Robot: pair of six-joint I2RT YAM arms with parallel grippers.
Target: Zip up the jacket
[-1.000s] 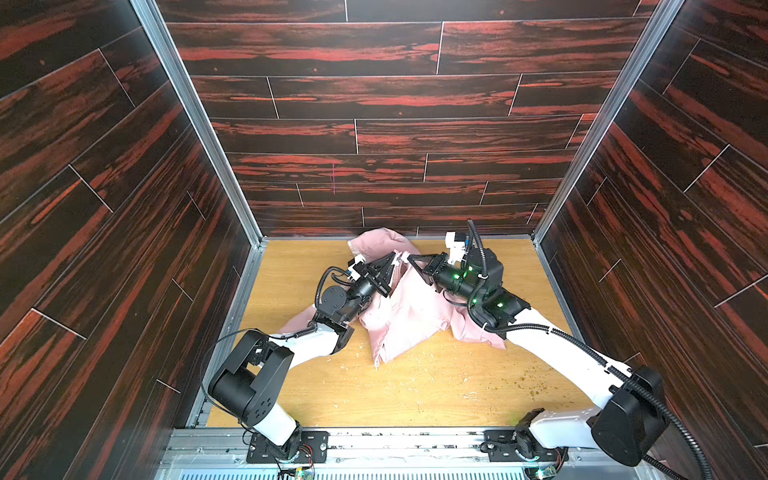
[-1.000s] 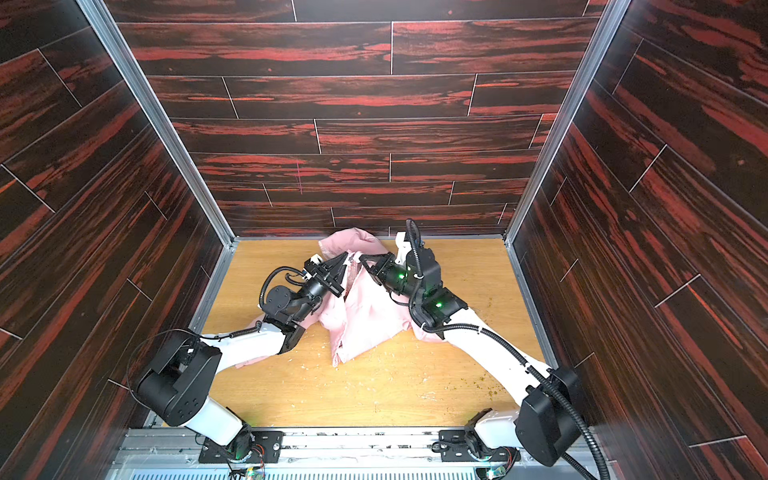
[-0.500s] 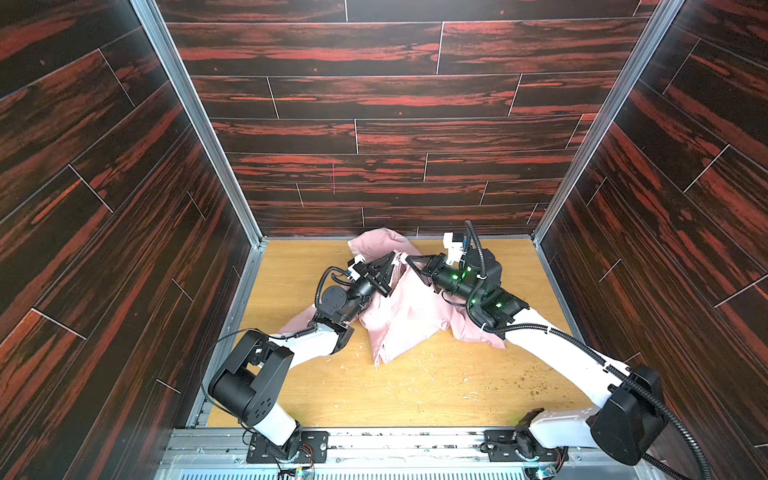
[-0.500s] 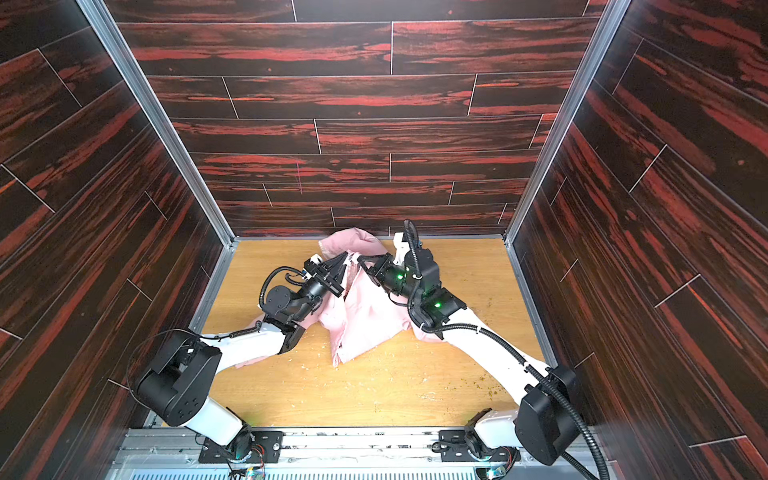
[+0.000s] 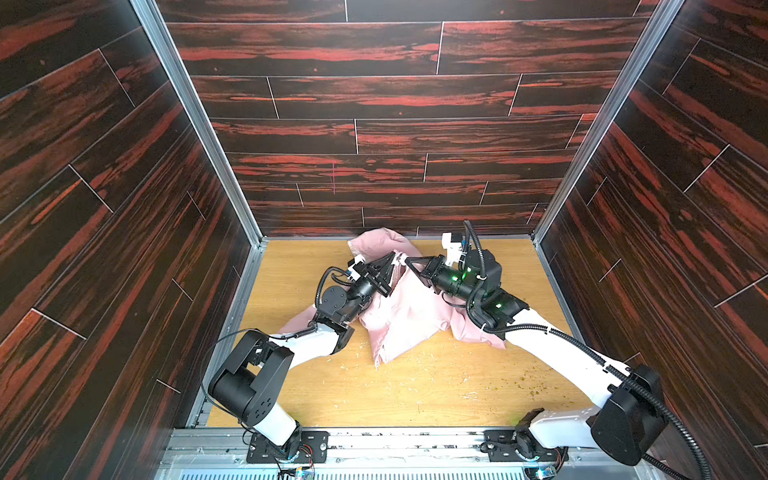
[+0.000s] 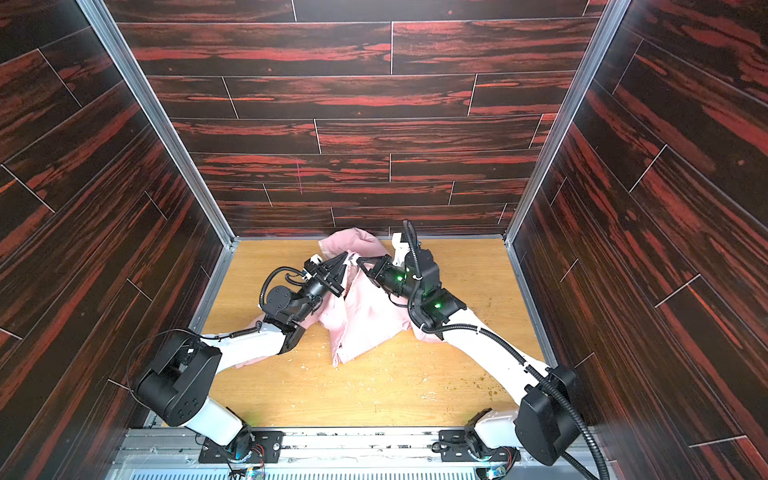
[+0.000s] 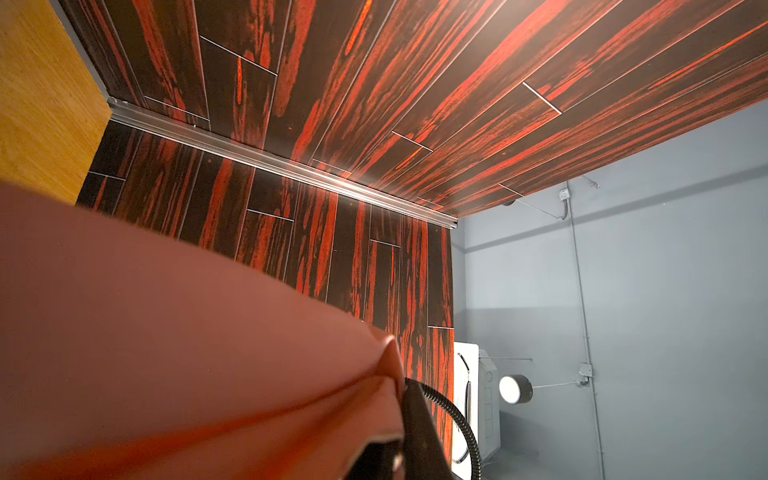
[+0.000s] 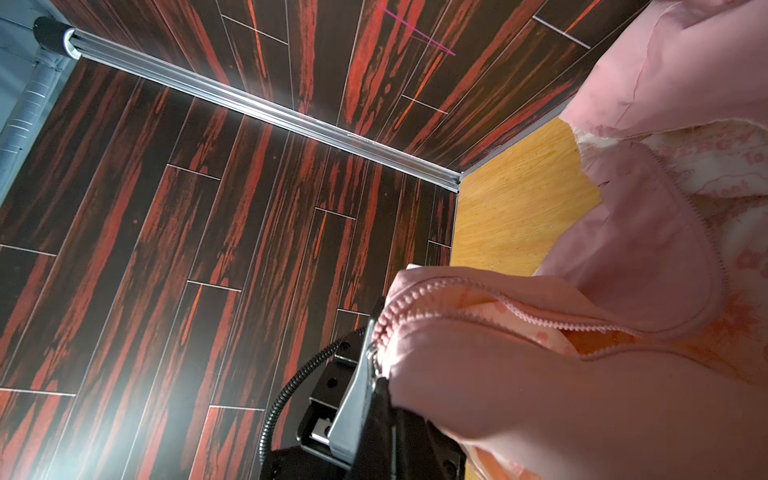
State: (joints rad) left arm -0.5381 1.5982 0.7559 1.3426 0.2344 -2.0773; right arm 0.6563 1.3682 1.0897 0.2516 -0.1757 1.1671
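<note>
The light-pink jacket (image 5: 409,318) (image 6: 361,318) lies crumpled at the back middle of the wooden table, its upper part lifted. In both top views my left gripper (image 5: 392,258) (image 6: 344,256) and right gripper (image 5: 409,261) (image 6: 360,262) meet tip to tip at the raised edge, each shut on pink fabric. In the right wrist view the jacket (image 8: 582,415) shows its pink zipper teeth (image 8: 457,286) curving away, parted, and my right gripper (image 8: 392,415) pinches the fabric at the zipper's end. The left wrist view is half covered by the jacket (image 7: 166,332), which hides most of the jaws.
Dark red-streaked panel walls (image 5: 374,137) close in the table (image 5: 436,386) on three sides, close behind the grippers. One sleeve (image 5: 297,322) lies under my left arm. Small crumbs are scattered on the table's front half.
</note>
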